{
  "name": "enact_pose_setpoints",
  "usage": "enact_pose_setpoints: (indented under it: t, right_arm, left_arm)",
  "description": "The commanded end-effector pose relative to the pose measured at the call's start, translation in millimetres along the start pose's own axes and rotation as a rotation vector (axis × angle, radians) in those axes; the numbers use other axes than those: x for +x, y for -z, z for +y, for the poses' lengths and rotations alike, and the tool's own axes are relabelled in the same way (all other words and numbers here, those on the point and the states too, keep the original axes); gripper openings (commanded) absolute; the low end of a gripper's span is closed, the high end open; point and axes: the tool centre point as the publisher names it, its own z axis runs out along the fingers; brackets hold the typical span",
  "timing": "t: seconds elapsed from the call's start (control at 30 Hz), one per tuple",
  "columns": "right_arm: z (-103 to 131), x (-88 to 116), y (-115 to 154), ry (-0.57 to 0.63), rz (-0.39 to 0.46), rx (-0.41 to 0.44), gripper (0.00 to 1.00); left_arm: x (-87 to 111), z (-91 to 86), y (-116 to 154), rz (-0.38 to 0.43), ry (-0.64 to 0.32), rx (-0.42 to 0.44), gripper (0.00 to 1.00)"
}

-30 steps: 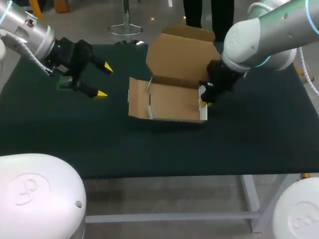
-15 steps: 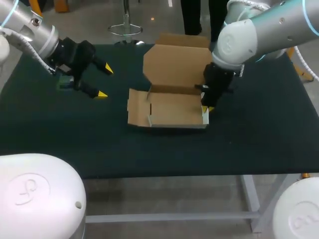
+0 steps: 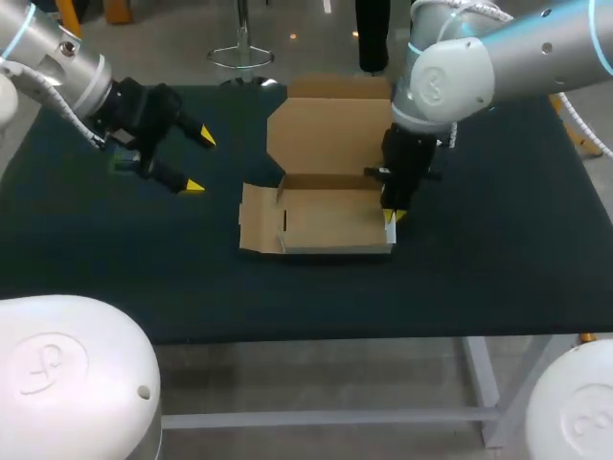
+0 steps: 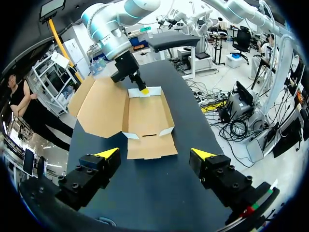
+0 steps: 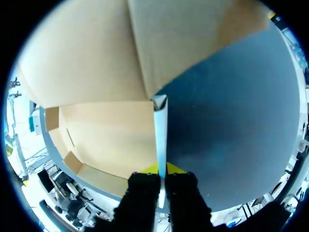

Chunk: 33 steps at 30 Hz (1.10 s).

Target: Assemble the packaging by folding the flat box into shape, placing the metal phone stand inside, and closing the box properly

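Observation:
The brown cardboard box [image 3: 321,218] lies in the middle of the table with its lid [image 3: 330,134] standing up at the back and a side flap [image 3: 255,218] spread out flat on the left. My right gripper [image 3: 391,215] points down at the box's right wall. In the right wrist view it [image 5: 161,169] is shut on that thin white-edged wall [image 5: 160,125]. My left gripper [image 3: 199,162] hovers open at the table's left, well apart from the box. From the left wrist its fingers [image 4: 155,153] frame the box [image 4: 147,118] ahead. A small greenish object [image 3: 121,161] shows half hidden under the left gripper.
The dark table [image 3: 498,259] stretches wide to the right of the box and along the front edge. My right arm [image 4: 113,34] reaches over the box's far side in the left wrist view.
My right arm has swung left and toward the front with the wall in its grip, and the box has slid left and turned square to the table. The left gripper has barely moved.

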Motion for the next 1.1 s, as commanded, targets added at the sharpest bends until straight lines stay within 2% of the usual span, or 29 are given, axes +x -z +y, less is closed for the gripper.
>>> enact_pose_setpoints:
  t: [0.03, 0.4, 0.87, 1.1]
  right_arm:
    - [2, 7, 0, -0.012, -0.029, 0.056, 0.00]
    - [-11, 11, -6, 0.014, -0.002, 0.104, 0.00]
    - [-11, 12, -17, 0.009, -0.009, 0.210, 0.00]
    - [-12, 11, -23, 0.012, -0.013, 0.234, 0.00]
  left_arm:
    - [1.3, 3.1, -3, 0.000, 0.001, -0.014, 1.00]
    - [4.2, 8.8, -16, 0.008, 0.006, -0.025, 1.00]
    - [5.4, 11.3, -21, 0.015, 0.008, -0.020, 1.00]
    - [5.4, 11.3, -21, 0.015, 0.008, -0.020, 1.00]
